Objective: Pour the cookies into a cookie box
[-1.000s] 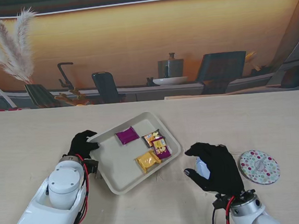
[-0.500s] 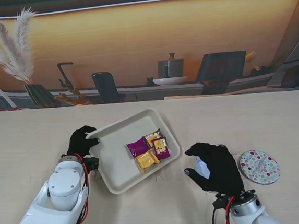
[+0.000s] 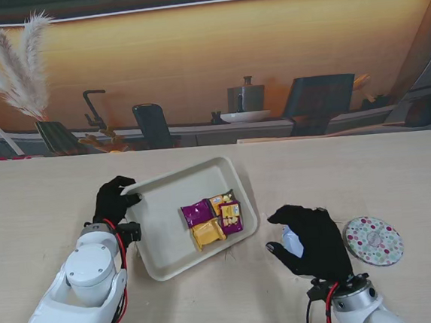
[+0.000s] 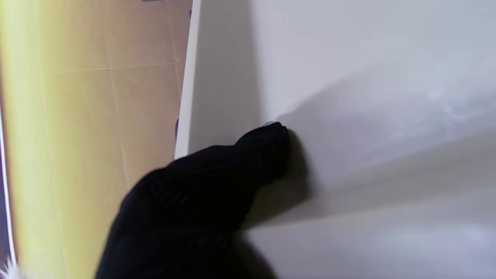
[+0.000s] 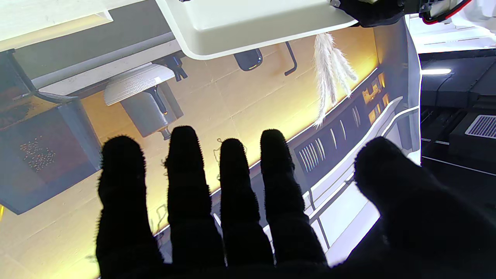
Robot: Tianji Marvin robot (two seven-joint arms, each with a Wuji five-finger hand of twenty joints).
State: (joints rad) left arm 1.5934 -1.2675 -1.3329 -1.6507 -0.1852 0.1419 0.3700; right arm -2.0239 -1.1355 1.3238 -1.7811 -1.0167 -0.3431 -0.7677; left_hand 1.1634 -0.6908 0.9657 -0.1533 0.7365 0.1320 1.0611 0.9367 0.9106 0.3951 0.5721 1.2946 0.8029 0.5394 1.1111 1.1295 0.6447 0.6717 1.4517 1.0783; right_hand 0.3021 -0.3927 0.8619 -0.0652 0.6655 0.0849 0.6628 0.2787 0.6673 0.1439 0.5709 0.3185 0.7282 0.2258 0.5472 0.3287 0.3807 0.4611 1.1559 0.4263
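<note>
The white tray is the landmark here. The left hand grips the tray's far-left corner, fingers curled over the rim; the left wrist view shows a black fingertip pressed against the tray's inner wall. That held side looks raised off the table, so the tray seems tilted down toward its right side. The cookie packets, purple, yellow and orange wrappers, lie bunched together inside the tray against its right wall, none yet over the edge.

The right hand sits just to the right of the tray, nearer to me than the tray's right corner. It curls around something pale blue-white, most likely the cookie box, though the hand hides most of it and I cannot tell for sure. In the right wrist view its fingers stand extended and slightly apart, so whether they truly clamp the thing is unclear. A round patterned lid lies flat on the table, farther right of the tray, beyond the right hand.

By my judgement the pour is under way but not done: the tilting has begun and the packets have gathered low, yet all of them remain in the tray, and bringing its low edge over the box is left
</note>
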